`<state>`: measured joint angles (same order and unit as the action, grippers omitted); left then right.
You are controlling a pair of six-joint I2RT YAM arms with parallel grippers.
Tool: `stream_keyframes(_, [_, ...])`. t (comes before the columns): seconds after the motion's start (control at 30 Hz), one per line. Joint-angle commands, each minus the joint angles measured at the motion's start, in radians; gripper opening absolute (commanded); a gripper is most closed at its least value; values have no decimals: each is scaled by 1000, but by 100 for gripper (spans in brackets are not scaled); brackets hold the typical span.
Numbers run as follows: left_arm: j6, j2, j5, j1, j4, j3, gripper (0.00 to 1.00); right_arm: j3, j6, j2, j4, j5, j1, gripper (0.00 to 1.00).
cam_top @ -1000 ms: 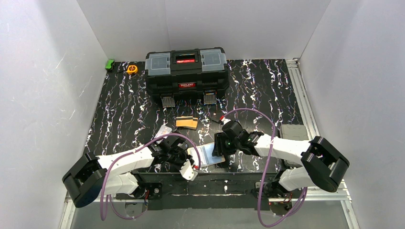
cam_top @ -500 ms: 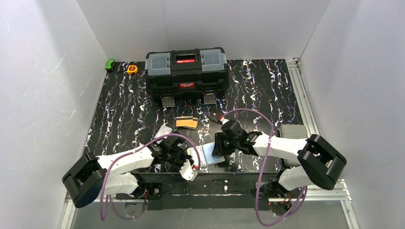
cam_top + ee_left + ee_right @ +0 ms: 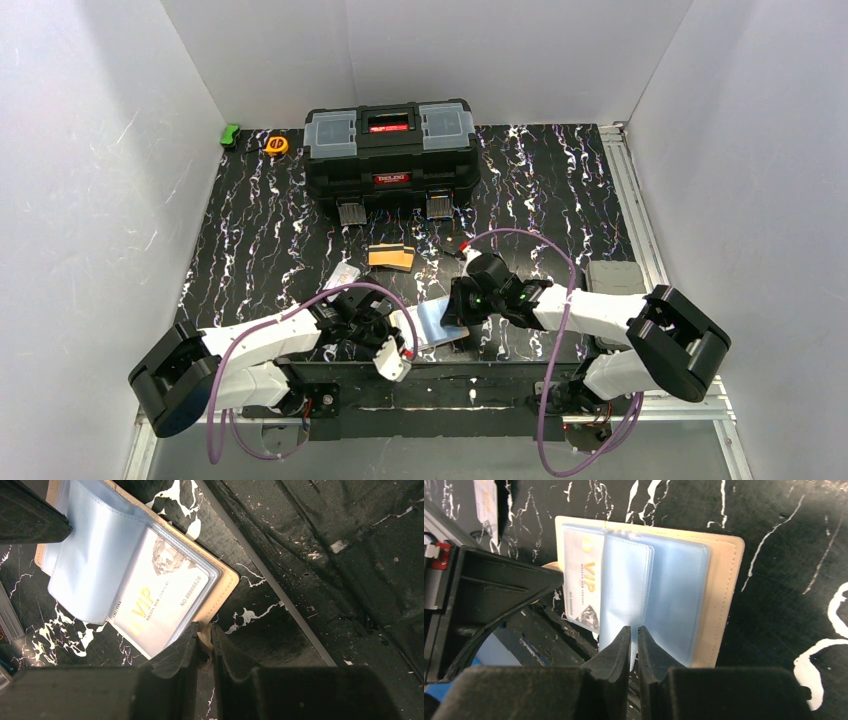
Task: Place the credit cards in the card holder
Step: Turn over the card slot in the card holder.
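Now finds the card holder spread open at the near edge of the desk, between both arms. Shows a beige-tan cover with rounded corners and clear bluish plastic pockets, one holding a pale card lettered VIP in gold. Has the left hand pinched shut on the tan tab at its rim, the right hand closed on one clear pocket leaf. Leaves an orange-tan credit card, dark-striped, farther back, toward the black toolbox.
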<state>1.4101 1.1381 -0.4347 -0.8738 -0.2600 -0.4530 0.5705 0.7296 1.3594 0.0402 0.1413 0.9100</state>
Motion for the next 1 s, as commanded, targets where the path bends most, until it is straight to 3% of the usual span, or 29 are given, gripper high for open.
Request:
stream_keyframes(0.0, [22,-28,-21,-1,-47,17,5,-18,8,-33,108,54,1,17])
stream_keyframes(0.97, [57,-36,-27,-1,-64,20,4,3,6,52,242,208,3,22])
